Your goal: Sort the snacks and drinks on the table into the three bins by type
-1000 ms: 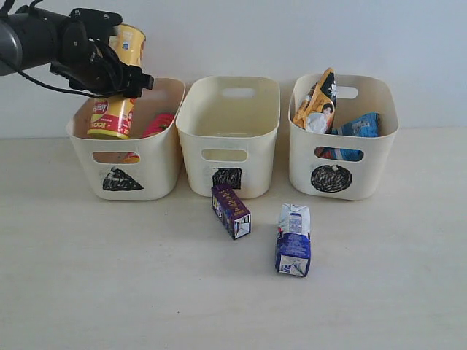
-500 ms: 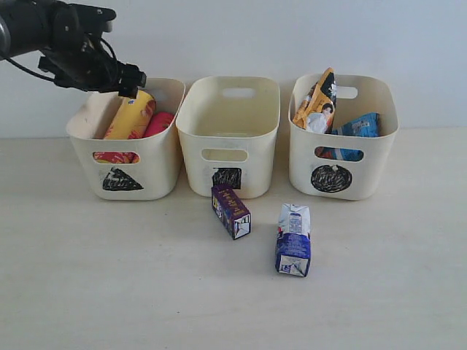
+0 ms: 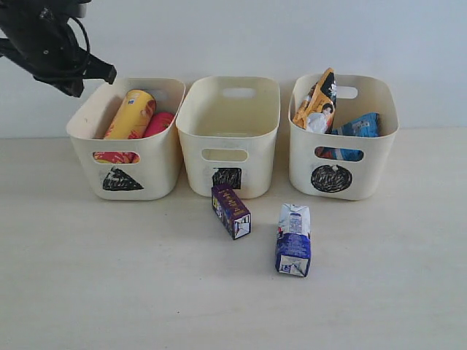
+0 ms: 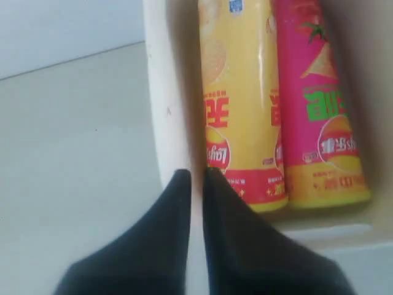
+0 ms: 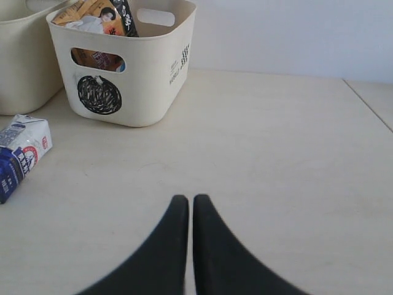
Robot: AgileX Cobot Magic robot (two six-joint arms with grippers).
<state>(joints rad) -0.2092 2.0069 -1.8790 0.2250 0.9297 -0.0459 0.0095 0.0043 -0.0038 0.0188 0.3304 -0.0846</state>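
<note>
Pale counter point(image 3: 109, 292) w/ three cream bins in a row along its back, close to a white wall point(image 3: 292, 36): triangle bin point(image 3: 157, 164) at left, square bin point(image 3: 255, 164) mid, circle bin point(image 3: 376, 164) at right, narrow gaps btwn them. Wide open counter spreads in front of the bins and to both sides.

Two cartons lie on their sides there. Purple carton point(image 3: 231, 211) is just in front of the square bin. Blue-white carton point(image 3: 293, 239) is nearer the front and a bit right, apart from it.

Yellow tube point(image 3: 131, 113) and pink tube point(image 3: 158, 122) lean side by side, touching, inside the triangle bin. Orange bag point(image 3: 317, 98) and blue bag point(image 3: 361, 125) stick up out of the circle bin.

Left tool point(image 4: 196, 178): fingers pressed together, holding nothing, in the air above the triangle bin's outer left rim, clear of it. Yellow tube is the closer of the two, just inside that wall.

Right tool point(image 5: 190, 200): fingers pressed together, nothing held, over open counter, well apart from circle bin and blue-white carton.
</note>
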